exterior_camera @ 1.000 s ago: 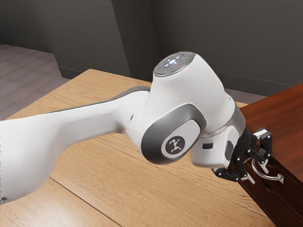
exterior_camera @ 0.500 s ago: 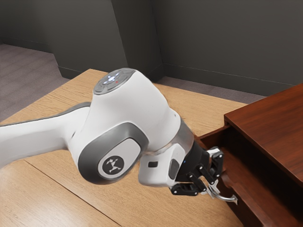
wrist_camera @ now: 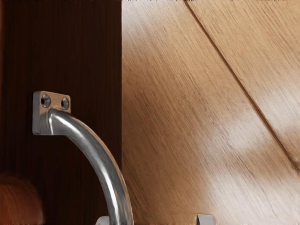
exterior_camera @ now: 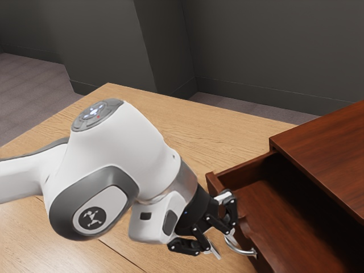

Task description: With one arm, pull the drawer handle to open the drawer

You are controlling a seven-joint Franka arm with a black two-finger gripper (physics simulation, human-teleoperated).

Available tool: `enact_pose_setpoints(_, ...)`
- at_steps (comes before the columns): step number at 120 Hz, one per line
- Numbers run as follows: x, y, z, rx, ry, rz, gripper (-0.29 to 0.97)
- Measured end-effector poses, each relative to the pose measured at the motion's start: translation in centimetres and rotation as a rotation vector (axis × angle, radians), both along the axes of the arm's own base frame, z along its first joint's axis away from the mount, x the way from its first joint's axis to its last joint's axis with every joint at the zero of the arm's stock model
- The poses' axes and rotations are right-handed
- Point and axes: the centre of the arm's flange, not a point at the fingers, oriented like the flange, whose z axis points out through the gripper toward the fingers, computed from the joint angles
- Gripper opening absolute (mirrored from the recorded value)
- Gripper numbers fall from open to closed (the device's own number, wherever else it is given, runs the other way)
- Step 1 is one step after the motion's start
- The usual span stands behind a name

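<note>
The dark wooden drawer (exterior_camera: 242, 169) stands pulled well out of its cabinet (exterior_camera: 327, 148), its inside showing. A curved metal handle (exterior_camera: 241, 249) is fixed to the drawer's front. My black gripper (exterior_camera: 222, 233) is at that handle, its fingers standing apart on either side of the bar, so it is open. In the wrist view the handle (wrist_camera: 89, 145) arcs from its mounting plate on the drawer front (wrist_camera: 70, 56) down between two fingertips (wrist_camera: 204, 219). The bar lies close to one fingertip and well apart from the other.
The cabinet stands on a light wooden table (exterior_camera: 187, 125) at the exterior view's right. My white arm (exterior_camera: 108, 182) lies low over the table's near part. Dark walls and a grey floor (exterior_camera: 28, 85) lie beyond the table.
My hand has drawn back toward the exterior view's left and lower edge with the handle between its fingers. The drawer has slid from shut to widely open.
</note>
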Motion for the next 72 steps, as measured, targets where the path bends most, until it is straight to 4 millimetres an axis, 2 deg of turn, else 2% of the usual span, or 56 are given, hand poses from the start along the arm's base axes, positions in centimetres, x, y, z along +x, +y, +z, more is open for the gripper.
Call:
enact_pose_setpoints(25,-1.7,1.1,-0.4,0.005,0.001,-0.004,0.26)
enact_pose_setpoints(45,-2.6,1.6,0.0,0.004,-0.007,-0.005,0.13)
enact_pose_setpoints(72,-3.1,1.9,-0.1,0.009,-0.007,-0.008,0.15)
